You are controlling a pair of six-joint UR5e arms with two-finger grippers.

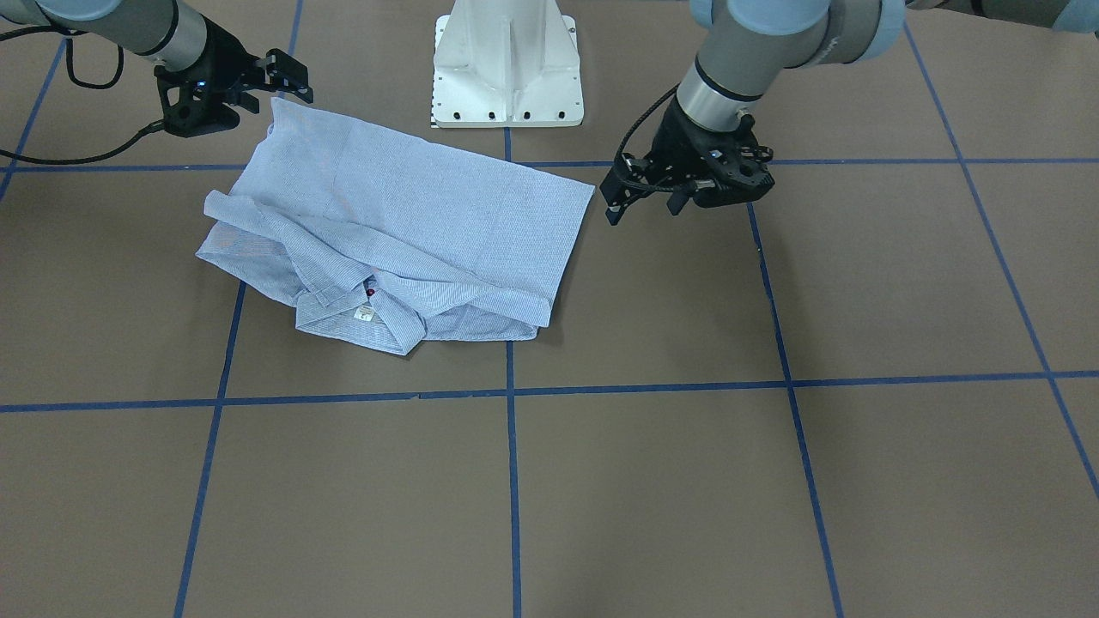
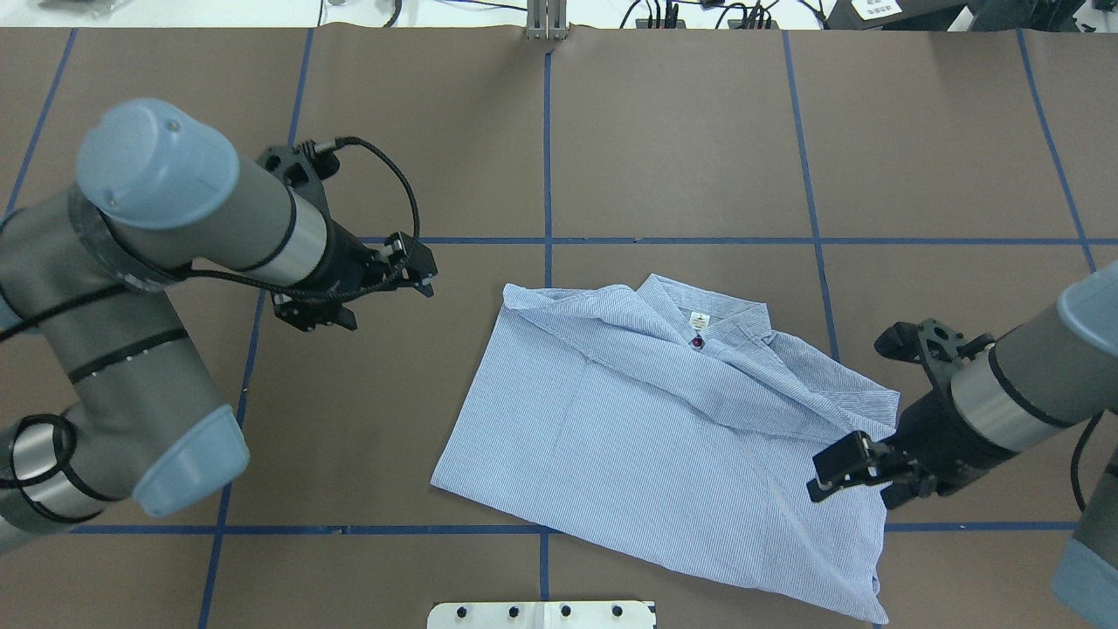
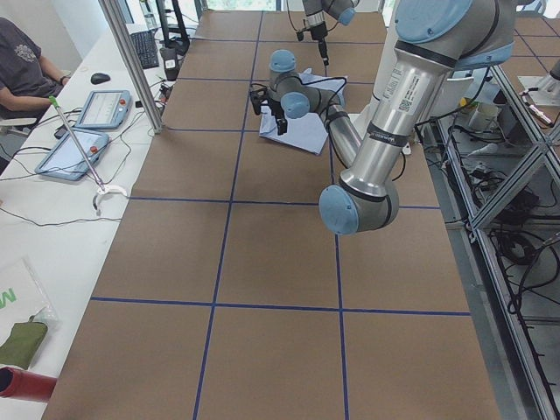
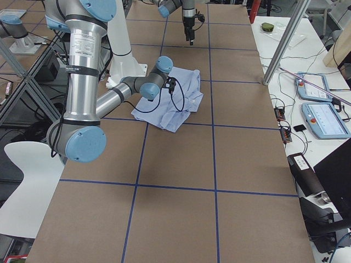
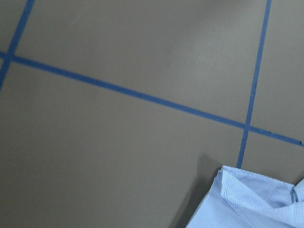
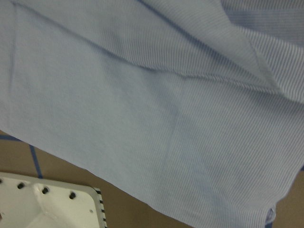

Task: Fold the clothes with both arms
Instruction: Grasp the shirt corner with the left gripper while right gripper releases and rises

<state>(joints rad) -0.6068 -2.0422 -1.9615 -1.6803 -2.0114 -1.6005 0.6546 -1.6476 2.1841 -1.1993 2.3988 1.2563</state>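
- The shirt [image 2: 664,437] lies flat just in front of the white pedestal [image 1: 506,69], mostly on the pedestal's right side. Its hem is toward the pedestal and its collar [image 2: 707,301] faces away.
- The sides and sleeves look already turned in, so I judge the lengthwise fold is next.
- My right pincer [image 2: 840,467] is at the hem corner on the pedestal's right, fingers apart and gripping nothing. It does not touch the cloth.
- My left pincer [image 2: 417,262] hangs on the pedestal's left, fingers apart, clear of the shirt's edge.
- The next move likely calls for both pincers at the hem corners, lifting together and carrying the hem away from the pedestal toward the collar.
- The hem runs close to the pedestal, so room there is tight. Beyond the collar, the brown table [image 2: 681,131] gives plenty of room.
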